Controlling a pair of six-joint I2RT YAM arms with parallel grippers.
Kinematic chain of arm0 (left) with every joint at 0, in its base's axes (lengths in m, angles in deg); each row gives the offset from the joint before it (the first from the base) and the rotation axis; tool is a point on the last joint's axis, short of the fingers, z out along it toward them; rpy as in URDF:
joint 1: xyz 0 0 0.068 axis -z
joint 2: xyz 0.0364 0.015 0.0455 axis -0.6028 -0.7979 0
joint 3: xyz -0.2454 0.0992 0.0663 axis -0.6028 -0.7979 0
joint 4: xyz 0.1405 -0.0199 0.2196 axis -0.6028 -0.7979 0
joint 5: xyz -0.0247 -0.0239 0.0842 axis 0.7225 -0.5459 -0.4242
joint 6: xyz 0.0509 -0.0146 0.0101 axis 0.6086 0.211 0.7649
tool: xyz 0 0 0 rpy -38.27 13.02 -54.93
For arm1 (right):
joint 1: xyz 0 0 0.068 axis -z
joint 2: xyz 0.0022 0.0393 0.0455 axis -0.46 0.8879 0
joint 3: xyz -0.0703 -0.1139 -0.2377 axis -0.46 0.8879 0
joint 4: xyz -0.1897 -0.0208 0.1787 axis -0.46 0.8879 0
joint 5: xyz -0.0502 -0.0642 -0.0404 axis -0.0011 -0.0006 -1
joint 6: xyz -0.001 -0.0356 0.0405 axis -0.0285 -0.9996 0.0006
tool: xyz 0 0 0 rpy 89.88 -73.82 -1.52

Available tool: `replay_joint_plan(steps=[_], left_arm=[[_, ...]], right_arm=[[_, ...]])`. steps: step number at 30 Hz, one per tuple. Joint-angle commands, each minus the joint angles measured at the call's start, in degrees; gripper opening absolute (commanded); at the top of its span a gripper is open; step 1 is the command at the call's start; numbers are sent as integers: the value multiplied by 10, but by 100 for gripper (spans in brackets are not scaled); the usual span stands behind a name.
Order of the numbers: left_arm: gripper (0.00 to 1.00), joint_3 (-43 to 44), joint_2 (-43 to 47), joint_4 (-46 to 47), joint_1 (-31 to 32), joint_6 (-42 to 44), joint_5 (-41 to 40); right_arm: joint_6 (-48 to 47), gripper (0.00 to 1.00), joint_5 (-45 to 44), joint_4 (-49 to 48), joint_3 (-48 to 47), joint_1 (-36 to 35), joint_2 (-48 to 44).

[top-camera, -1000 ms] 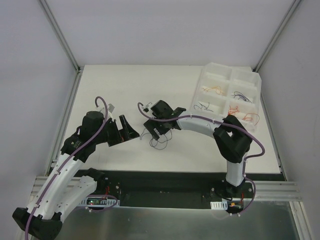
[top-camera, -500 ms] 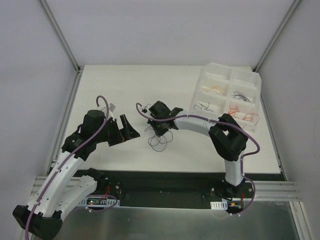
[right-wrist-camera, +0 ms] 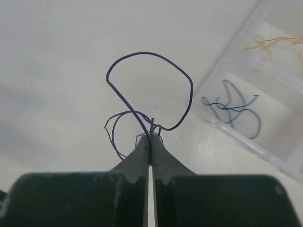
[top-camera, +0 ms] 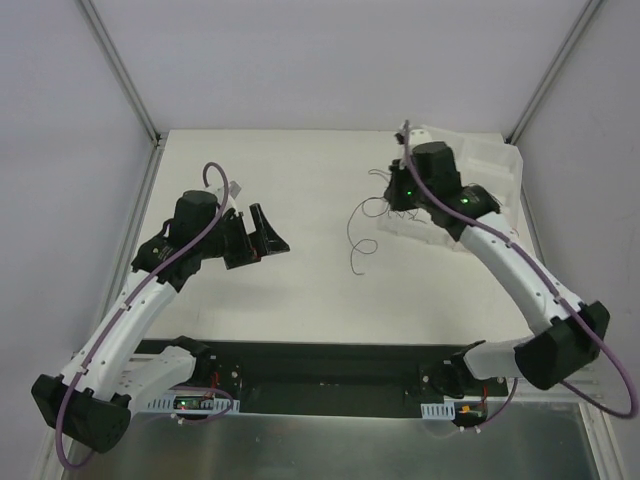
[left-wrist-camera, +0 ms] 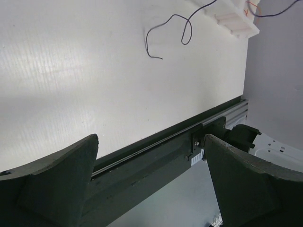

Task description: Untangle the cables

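Observation:
My right gripper (right-wrist-camera: pixel 150 137) is shut on thin purple cables (right-wrist-camera: pixel 142 52), which loop out beyond its tips. In the top view it (top-camera: pixel 390 200) is at the left edge of the white tray (top-camera: pixel 497 157), and a strand of the cables (top-camera: pixel 352 250) trails down and left over the table. The left wrist view shows that same purple strand (left-wrist-camera: pixel 175 15) curling near the tray (left-wrist-camera: pixel 232 21). My left gripper (top-camera: pixel 265 235) stands open and empty at the table's left, well apart from the cables; its fingers (left-wrist-camera: pixel 57 182) frame the table's near edge.
A dark blue cable (right-wrist-camera: pixel 232 109) lies in one compartment of the tray (right-wrist-camera: pixel 246 142) and an orange one (right-wrist-camera: pixel 274 43) in another. A black rail (left-wrist-camera: pixel 156 142) runs along the table's front edge. Frame posts stand at the back corners.
My right gripper shut on the purple cables at the table's middle, then swung back and right to the tray's edge with them. The left gripper shifted slightly towards the back, still open.

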Motion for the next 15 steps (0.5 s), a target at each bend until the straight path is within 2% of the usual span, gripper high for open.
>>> replay_joint_plan(steps=[1, 5, 9, 15], left_arm=[[93, 44, -30, 45, -4, 5, 33], [93, 70, -77, 65, -4, 21, 44], [93, 105, -133, 75, -4, 39, 58], [94, 211, -217, 53, -9, 140, 134]], right_arm=[[32, 0, -57, 63, -39, 82, -66], [54, 0, -68, 90, -110, 170, -93], [59, 0, -125, 104, -187, 238, -97], [38, 0, -171, 80, -261, 308, -65]])
